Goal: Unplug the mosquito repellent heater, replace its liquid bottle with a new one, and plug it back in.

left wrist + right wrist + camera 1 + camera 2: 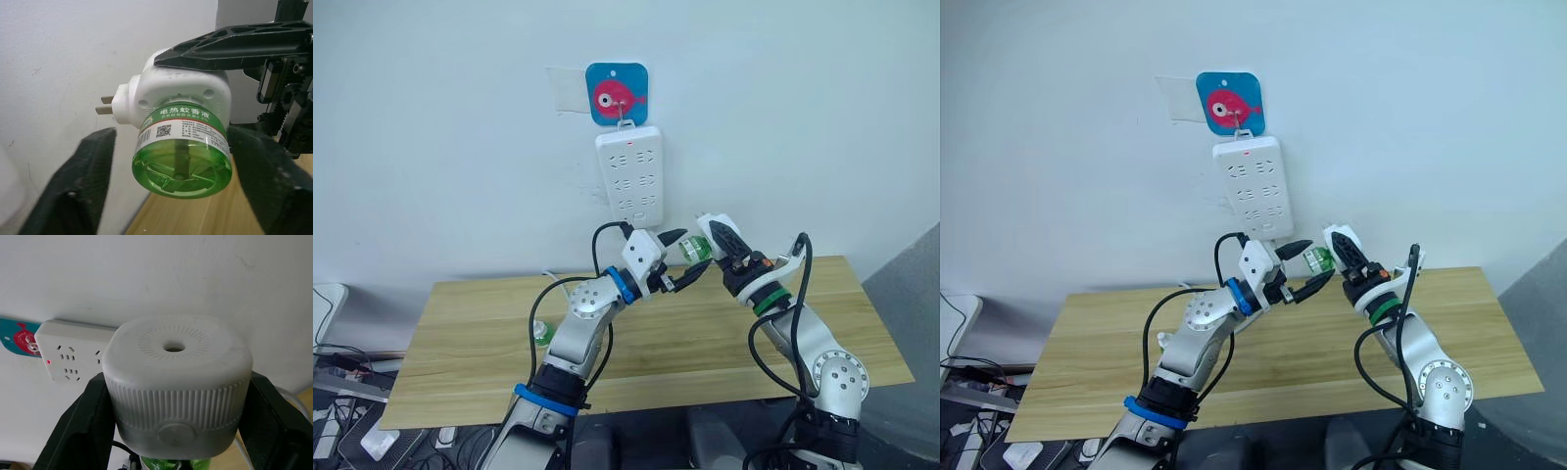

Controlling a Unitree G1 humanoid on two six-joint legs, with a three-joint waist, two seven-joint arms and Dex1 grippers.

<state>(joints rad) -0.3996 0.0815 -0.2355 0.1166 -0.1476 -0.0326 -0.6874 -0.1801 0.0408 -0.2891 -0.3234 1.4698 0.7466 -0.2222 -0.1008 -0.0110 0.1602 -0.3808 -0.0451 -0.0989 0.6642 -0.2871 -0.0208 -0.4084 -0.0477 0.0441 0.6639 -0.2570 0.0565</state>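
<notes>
White plastic sits clamped in my right gripper (713, 252): the mosquito repellent heater (177, 382), unplugged. My left gripper (171, 186) gapes around its green bottle (182, 154), untouching, ready to unscrew.

I can't read the small print on the liquid bottle (182, 152) label. A green thing (542, 334) on the desk (470, 343) sits half hidden behind my left arm; I can't identify it.

White wall (431, 117) behind; wooden table (470, 343) below; grey floor (915, 294) beside.
</notes>
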